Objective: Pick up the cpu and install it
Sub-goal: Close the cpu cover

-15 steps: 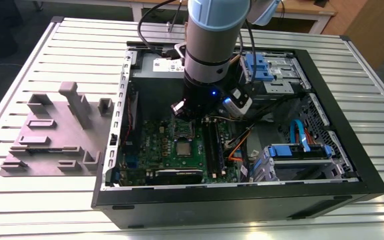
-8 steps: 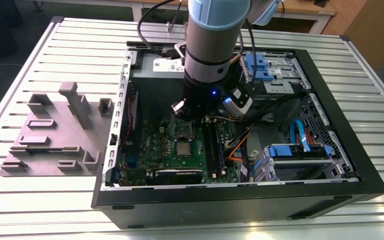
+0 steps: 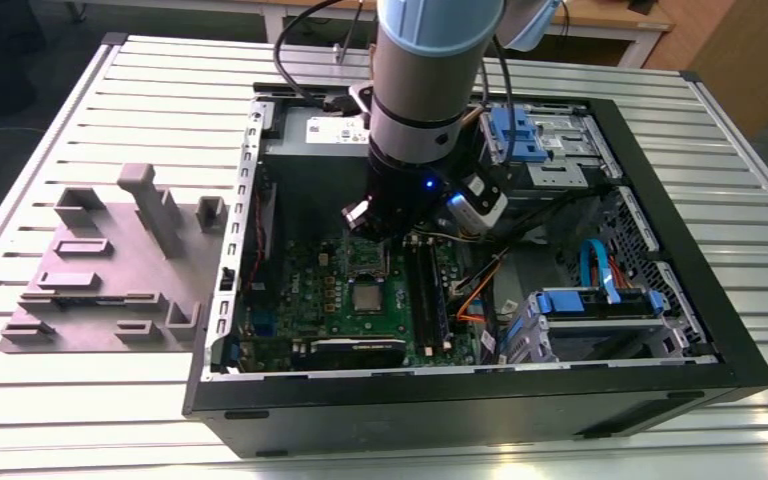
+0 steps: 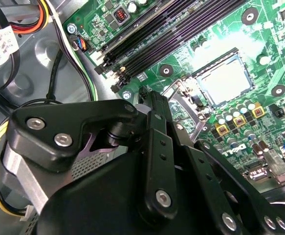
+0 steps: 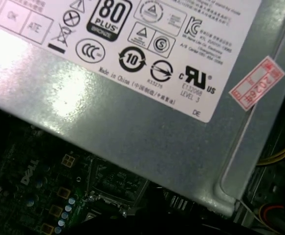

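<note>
The cpu point(image 3: 364, 297) lies as a silver-grey square in its socket on the green motherboard point(image 3: 317, 300), just below the middle of the exterior view; in the second wrist view it is the pale glaring square point(image 4: 225, 81) at the upper right, so the carrying and placing look done. The gripper point(image 3: 371, 216) hangs just above the board, higher in the frame than the chip and apart from it, with nothing visibly in its grasp. Its black linkage point(image 4: 152, 161) covers the lower half of the second wrist view, and the gripper is pressed fully shut. What seems left is the securing: a metal socket frame point(image 4: 181, 98) shows between the linkage and the chip, but whether it is raised or latched cannot be made out. Room is tight. The grey power supply point(image 5: 132, 117) crosses the first wrist view close to the camera, its lower edge and corner running toward the lower right, and in the exterior view it sits at the upper left inside the computer case point(image 3: 464, 400), just beside the arm. The long black memory slots point(image 4: 181, 29) run just beside the socket on the exterior view's right, with orange cables point(image 3: 480, 292) and a blue drive cage point(image 3: 531, 135) beyond. The freest way out looks to be straight up through the open side, since the case walls close in all round
</note>
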### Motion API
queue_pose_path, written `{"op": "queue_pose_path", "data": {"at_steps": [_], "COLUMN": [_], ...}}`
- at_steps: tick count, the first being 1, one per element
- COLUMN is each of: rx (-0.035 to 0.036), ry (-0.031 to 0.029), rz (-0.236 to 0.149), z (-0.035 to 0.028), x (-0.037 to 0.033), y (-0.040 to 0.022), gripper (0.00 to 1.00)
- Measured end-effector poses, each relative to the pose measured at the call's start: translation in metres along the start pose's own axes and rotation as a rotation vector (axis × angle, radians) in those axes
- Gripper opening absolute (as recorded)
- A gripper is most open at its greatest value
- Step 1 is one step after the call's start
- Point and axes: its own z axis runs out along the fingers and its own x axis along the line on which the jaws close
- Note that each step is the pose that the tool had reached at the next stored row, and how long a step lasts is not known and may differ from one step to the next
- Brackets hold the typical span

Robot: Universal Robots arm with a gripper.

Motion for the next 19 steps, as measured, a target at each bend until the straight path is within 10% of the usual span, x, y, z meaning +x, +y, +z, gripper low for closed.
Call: {"op": "queue_pose_path", "data": {"at_steps": [19], "rx": [-0.0060], "ry": [0.0124], "rz": [0.001], "z": [-0.0061], "x": [0.0014], "y": [-0.0040], "gripper": [0.10]}}
